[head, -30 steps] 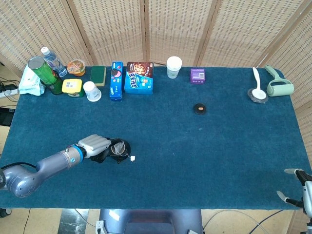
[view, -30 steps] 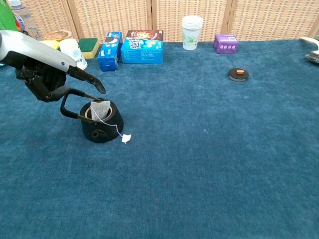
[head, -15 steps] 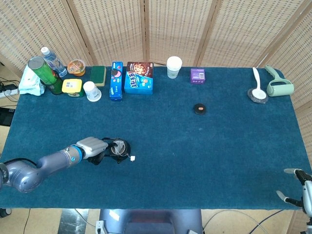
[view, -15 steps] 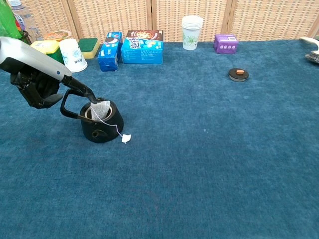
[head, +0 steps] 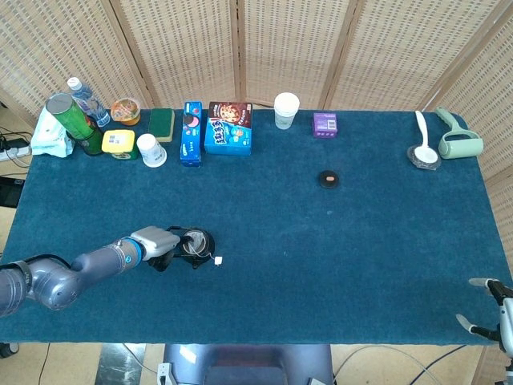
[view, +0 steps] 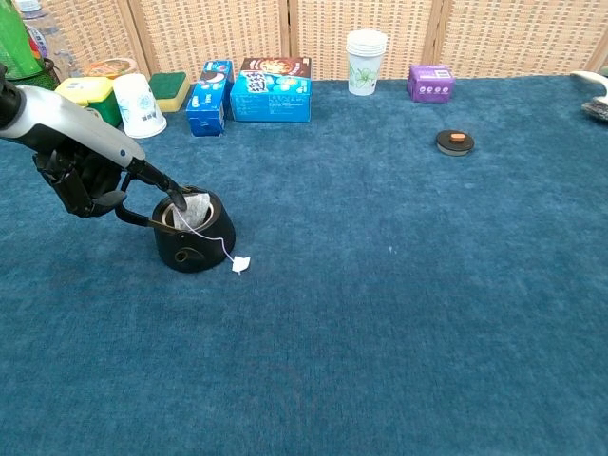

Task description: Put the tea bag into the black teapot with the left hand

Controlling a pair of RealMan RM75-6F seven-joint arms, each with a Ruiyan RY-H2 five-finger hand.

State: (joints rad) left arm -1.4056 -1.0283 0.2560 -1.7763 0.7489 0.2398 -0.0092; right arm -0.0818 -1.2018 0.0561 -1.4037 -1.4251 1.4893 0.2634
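Note:
The black teapot (view: 195,242) (head: 195,244) stands lidless at the front left of the blue table. A white tea bag (view: 193,211) sits in its mouth, partly sticking up. Its string runs down the pot's side to a paper tag (view: 240,264) (head: 218,260) lying on the cloth. My left hand (view: 81,171) (head: 155,240) hovers by the pot's handle; one outstretched finger reaches into the mouth and touches the tea bag, while the other fingers are curled and hold nothing. My right hand (head: 489,309) shows only at the bottom right corner, fingers apart and empty.
A small black lid (view: 455,142) with an orange knob lies mid-table. Along the back edge stand blue snack boxes (view: 271,90), paper cups (view: 366,62), a purple box (view: 430,83), a sponge (view: 171,87) and a green bottle (head: 72,120). A white spoon (head: 423,140) lies back right.
My left hand has drawn back toward the pot's handle and dropped lower. Its outstretched finger came down from above the pot onto the tea bag. The bag and tag stayed put.

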